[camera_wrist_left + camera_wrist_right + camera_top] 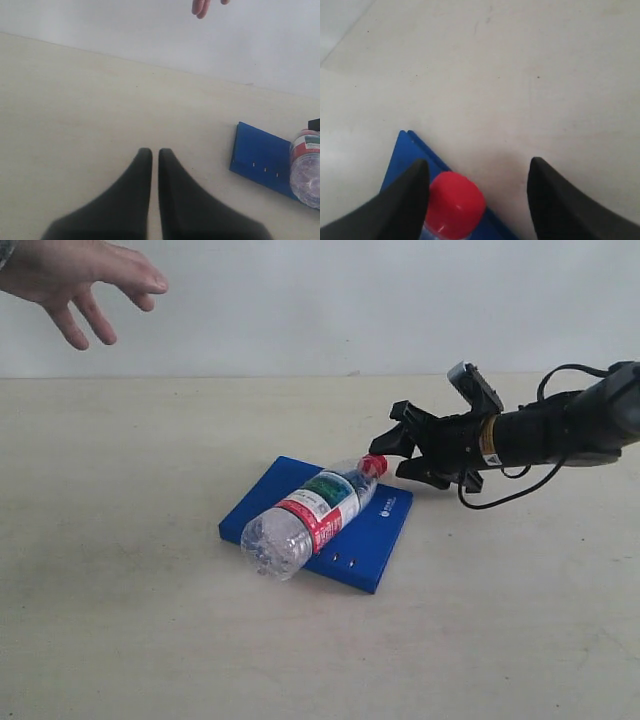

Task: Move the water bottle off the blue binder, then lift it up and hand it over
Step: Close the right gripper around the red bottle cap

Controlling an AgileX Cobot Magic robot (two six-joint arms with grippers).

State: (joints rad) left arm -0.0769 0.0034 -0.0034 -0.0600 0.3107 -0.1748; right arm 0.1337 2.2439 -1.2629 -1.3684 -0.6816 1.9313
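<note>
Exterior view: the water bottle (312,515) lies on its side on the blue binder (382,532), its red cap (374,465) pointing to two o'clock, where the right gripper (396,456) is half open. Left wrist view: the left gripper (155,152) is pinched closed and empty. Right wrist view: the red cap sits between the spread fingers (405,200).

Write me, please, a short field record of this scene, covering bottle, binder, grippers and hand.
blue binder: flat on the table
water bottle: lying on its side across the binder
right gripper: open, red cap between its fingers
left gripper: shut, empty, away from the binder
person's hand: open, raised, away from the bottle
</note>
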